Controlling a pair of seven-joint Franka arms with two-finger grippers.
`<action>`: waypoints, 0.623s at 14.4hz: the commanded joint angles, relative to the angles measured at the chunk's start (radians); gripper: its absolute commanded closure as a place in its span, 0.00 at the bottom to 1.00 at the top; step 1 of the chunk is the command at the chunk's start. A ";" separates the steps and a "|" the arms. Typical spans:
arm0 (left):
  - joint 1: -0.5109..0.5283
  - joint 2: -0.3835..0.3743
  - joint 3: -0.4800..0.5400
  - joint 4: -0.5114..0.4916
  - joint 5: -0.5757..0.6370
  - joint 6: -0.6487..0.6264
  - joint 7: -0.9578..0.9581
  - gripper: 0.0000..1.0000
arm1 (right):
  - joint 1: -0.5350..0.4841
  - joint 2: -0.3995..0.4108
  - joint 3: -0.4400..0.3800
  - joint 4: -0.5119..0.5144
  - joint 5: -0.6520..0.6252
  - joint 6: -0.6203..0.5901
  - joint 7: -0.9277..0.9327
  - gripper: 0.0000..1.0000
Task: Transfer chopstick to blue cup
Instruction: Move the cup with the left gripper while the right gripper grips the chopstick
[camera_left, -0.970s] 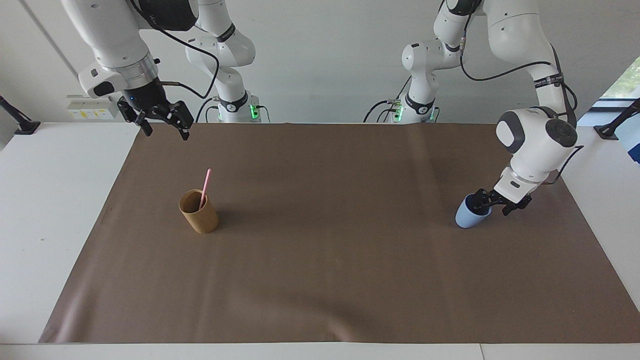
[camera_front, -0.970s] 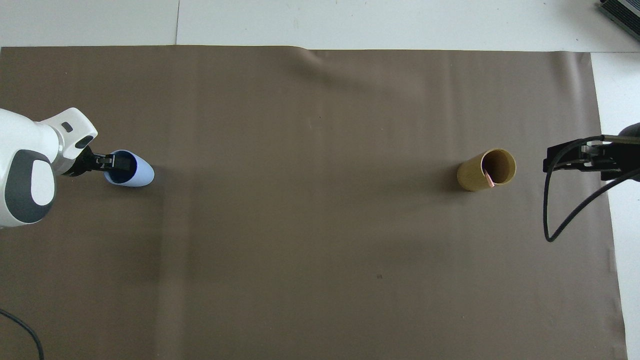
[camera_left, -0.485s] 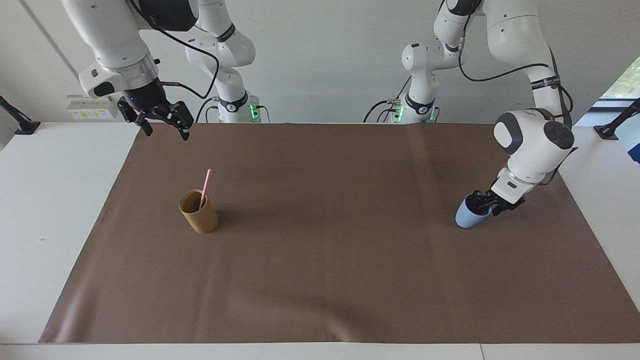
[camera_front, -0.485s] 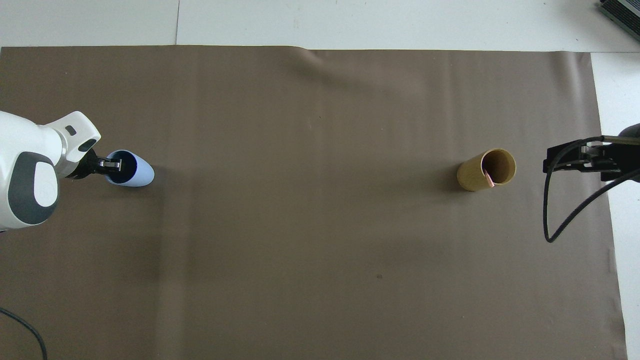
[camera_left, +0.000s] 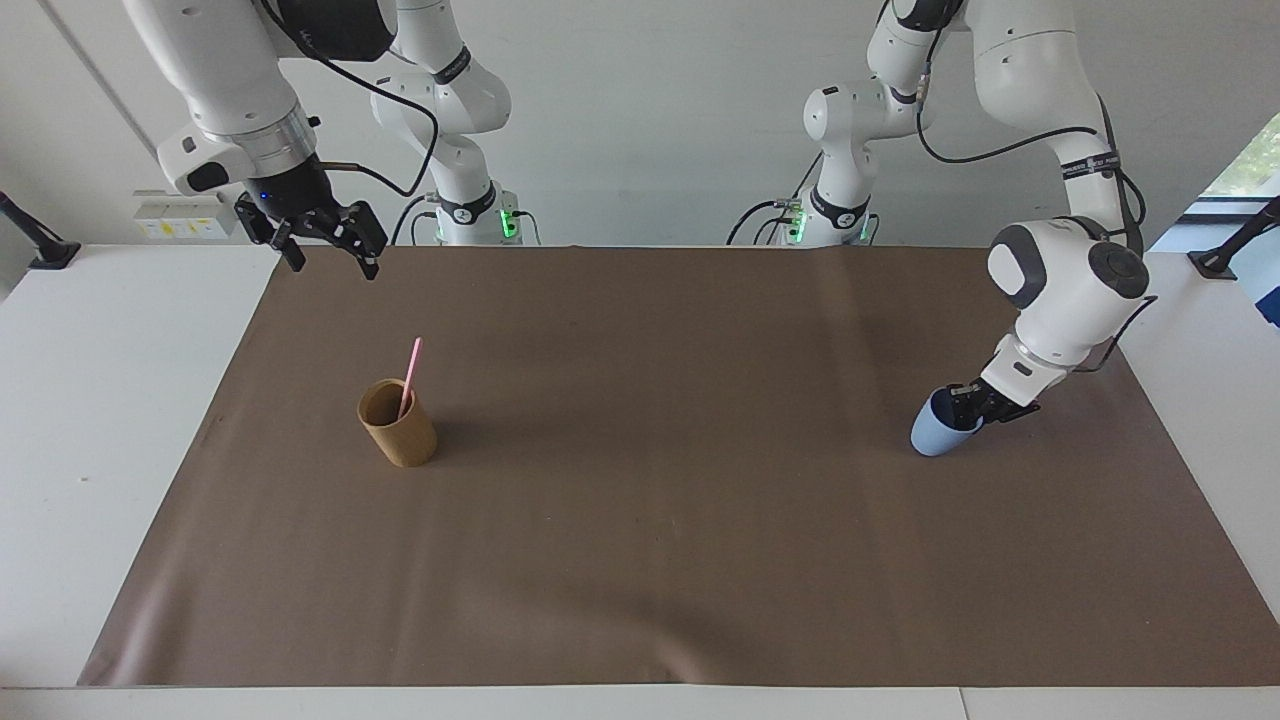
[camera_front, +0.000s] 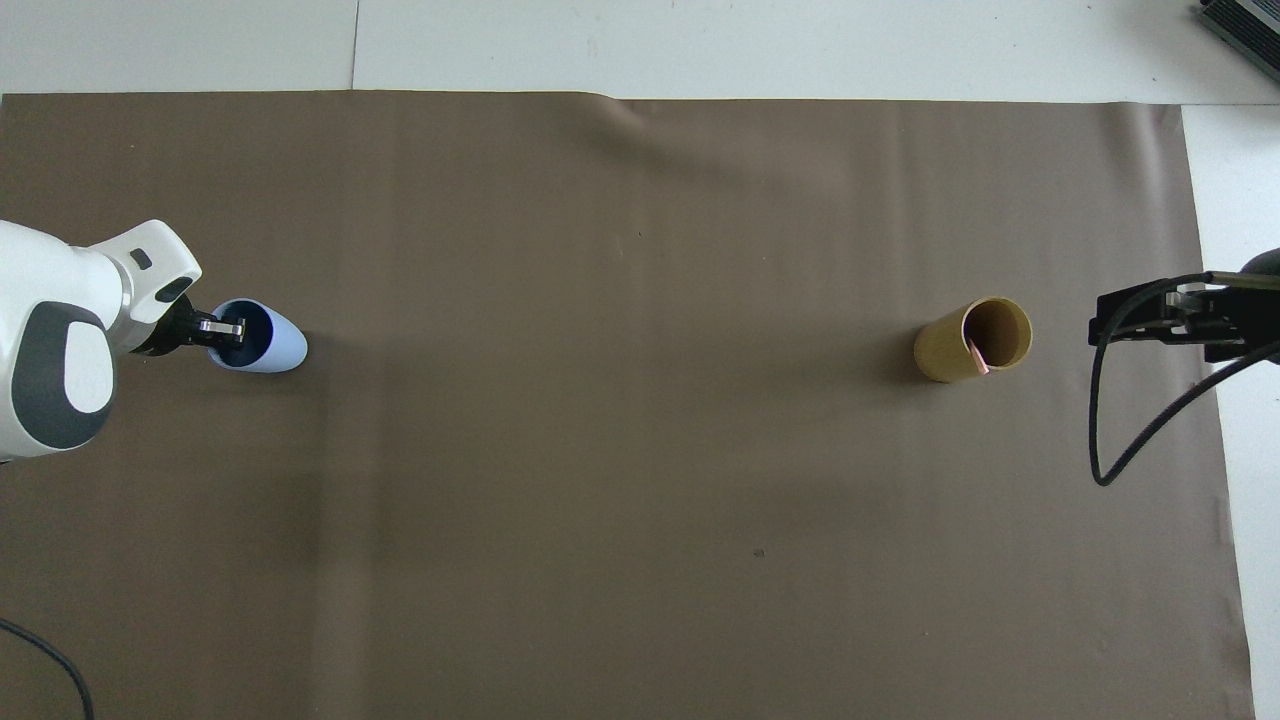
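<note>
Gripping rim of small light-blue matte cup (camera_left: 937, 430), left tool (camera_left: 972, 402) pinched shut on it at left arm's end of brown-covered surface (camera_left: 680, 520); cup standing upright. Thin pink chopstick (camera_left: 409, 376) stands leaning in tall tan-brown cylindrical cup (camera_left: 399, 424), toward right arm's end. Right tool (camera_left: 326, 240) spread, waiting over mat's side edge.

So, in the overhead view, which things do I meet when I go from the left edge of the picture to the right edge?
Left gripper, shut on the rim of the small light-blue cup → brown table cover → tan-brown cylindrical cup holding the thin pink chopstick → right gripper, open, waiting above the cover's edge.
</note>
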 joint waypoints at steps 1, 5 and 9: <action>-0.029 -0.078 -0.008 -0.006 -0.018 -0.070 0.012 1.00 | -0.016 -0.018 0.002 -0.020 0.022 0.017 0.009 0.00; -0.226 -0.093 -0.005 -0.007 -0.013 -0.069 -0.194 1.00 | -0.010 0.059 0.002 -0.026 0.092 0.114 0.149 0.00; -0.419 -0.089 -0.005 -0.007 -0.006 -0.035 -0.438 1.00 | -0.001 0.165 0.006 -0.034 0.170 0.183 0.358 0.00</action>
